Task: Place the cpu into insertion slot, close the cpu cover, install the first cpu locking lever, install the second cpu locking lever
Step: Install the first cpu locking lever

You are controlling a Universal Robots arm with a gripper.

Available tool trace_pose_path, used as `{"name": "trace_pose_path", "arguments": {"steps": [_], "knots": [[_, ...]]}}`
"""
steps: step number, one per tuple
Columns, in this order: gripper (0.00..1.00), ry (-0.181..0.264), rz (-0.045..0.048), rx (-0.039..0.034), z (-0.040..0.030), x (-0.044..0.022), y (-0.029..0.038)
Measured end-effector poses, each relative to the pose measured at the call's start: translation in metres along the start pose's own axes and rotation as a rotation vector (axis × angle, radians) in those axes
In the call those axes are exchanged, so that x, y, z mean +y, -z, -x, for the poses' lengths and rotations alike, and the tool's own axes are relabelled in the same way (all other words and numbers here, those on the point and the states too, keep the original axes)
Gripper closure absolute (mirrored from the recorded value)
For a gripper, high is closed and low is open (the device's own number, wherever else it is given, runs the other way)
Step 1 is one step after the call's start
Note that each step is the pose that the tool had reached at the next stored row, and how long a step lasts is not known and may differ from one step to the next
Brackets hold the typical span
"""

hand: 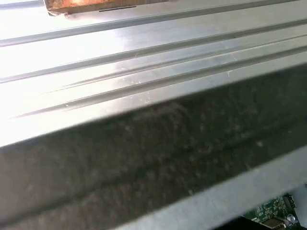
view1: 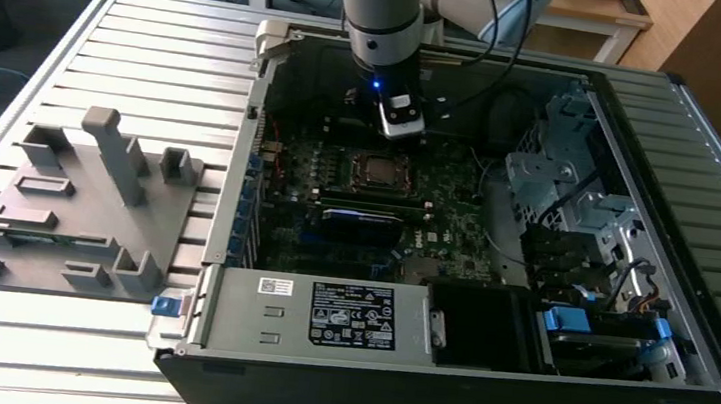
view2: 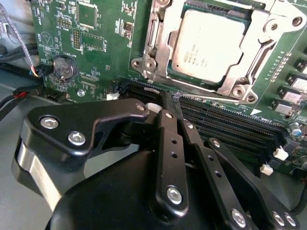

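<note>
Black linkages of the end effector (view2: 169, 103) sit closest to us in the second wrist view, drawn together with nothing between them, the tip just above the long memory slots (view2: 225, 122) beside the socket. Beyond them we see the cpu (view2: 211, 45) already lying in the insertion slot (view2: 160, 76), with the cpu cover (view2: 261, 28) folded down around its edges so the grey top shows through the cut-out. A thin locking lever (view2: 211, 98) runs along the near side of the socket; we cannot tell whether it is hooked.

We judge the risk to be close quarters: a tip that drifts low could scrape the memory slots or the green motherboard (view2: 96, 52), and a lever pushed off-line could spring free and slap the frame. Loose black cables (view2: 14, 98) near the coin battery (view2: 63, 68) could also snag.

Farther out, in the exterior view, we see the arm (view1: 383, 13) reaching into an open computer case (view1: 709, 329) lying on a ribbed metal desk (view1: 35, 359), a grey fixture tray (view1: 79, 203) at that view's left. Wooden furniture (view1: 700, 37) lines the room behind.
</note>
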State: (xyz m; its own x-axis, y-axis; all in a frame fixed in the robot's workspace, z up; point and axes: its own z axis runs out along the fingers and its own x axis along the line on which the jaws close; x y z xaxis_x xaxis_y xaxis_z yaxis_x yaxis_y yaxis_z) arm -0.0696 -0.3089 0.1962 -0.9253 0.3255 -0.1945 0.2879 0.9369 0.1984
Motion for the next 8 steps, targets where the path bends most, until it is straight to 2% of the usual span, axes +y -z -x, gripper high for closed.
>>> {"name": "trace_pose_path", "arguments": {"steps": [5, 8], "knots": [[0.90, -0.003, 0.0130, 0.0002, 0.0003, -0.0008, 0.0000], [0.90, -0.003, 0.0156, -0.0011, 0.0005, -0.0015, 0.0001]]}}
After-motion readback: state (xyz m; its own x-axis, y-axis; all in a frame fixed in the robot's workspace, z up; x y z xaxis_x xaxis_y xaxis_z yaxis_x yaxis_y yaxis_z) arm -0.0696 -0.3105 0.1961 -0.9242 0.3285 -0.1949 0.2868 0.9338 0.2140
